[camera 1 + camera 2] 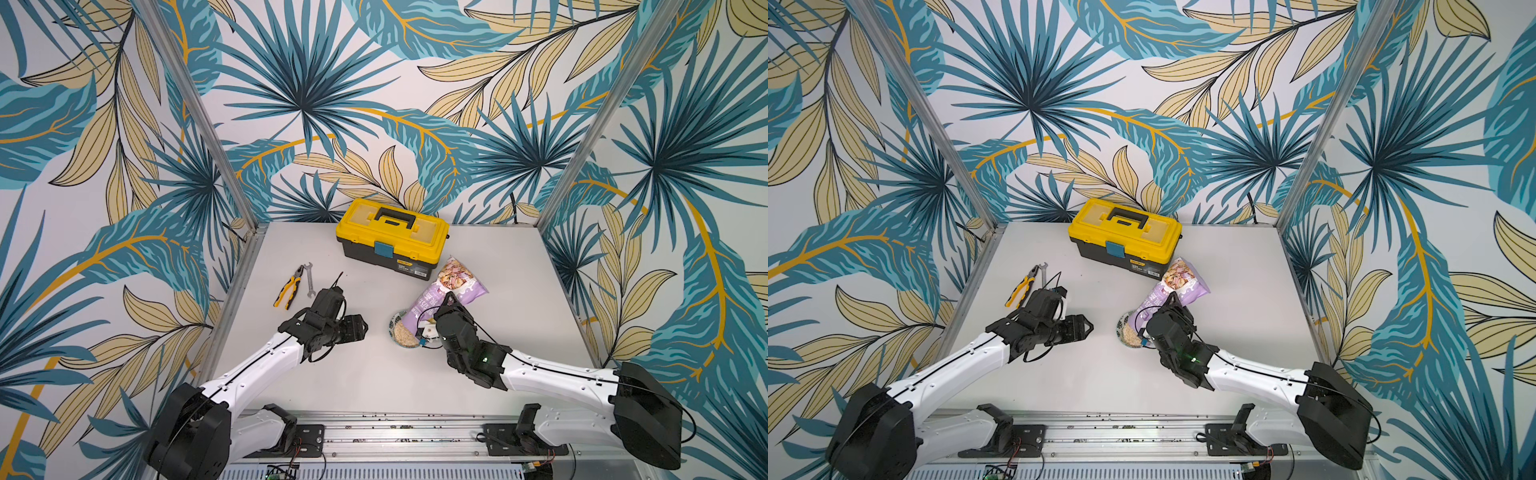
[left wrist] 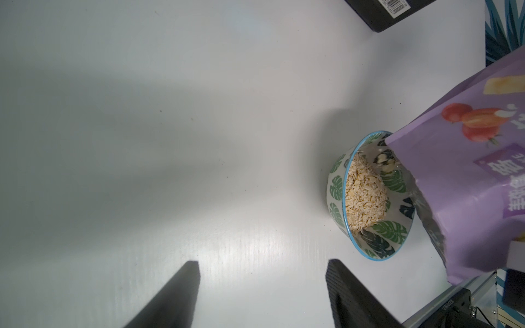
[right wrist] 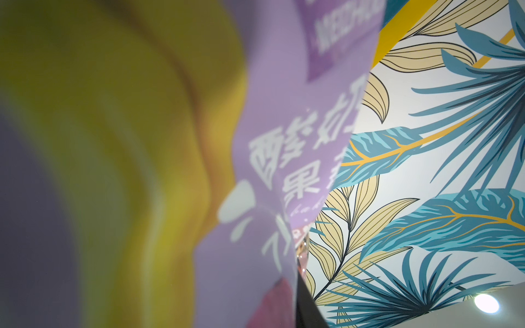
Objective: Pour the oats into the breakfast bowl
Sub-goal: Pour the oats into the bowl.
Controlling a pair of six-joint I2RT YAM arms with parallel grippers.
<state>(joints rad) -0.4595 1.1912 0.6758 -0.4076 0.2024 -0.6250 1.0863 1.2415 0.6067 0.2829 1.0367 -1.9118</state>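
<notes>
Right jaws are clamped on the purple pouch (image 1: 455, 280), which is tipped mouth-down over the bowl (image 2: 336, 184). Left jaws stand apart and empty, near the bowl. Oats (image 2: 365, 196) already heap inside it, so pouring looks nearly done; righting the pouch and setting it down remains. Bare counter (image 1: 374, 382) lies in front, and the toolbox (image 1: 392, 237) crowds close behind the pouch.

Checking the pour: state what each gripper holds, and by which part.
The right gripper grips the purple pouch about mid-body, its mouth tipped over the bowl. The left gripper is open, holding nothing.
</notes>
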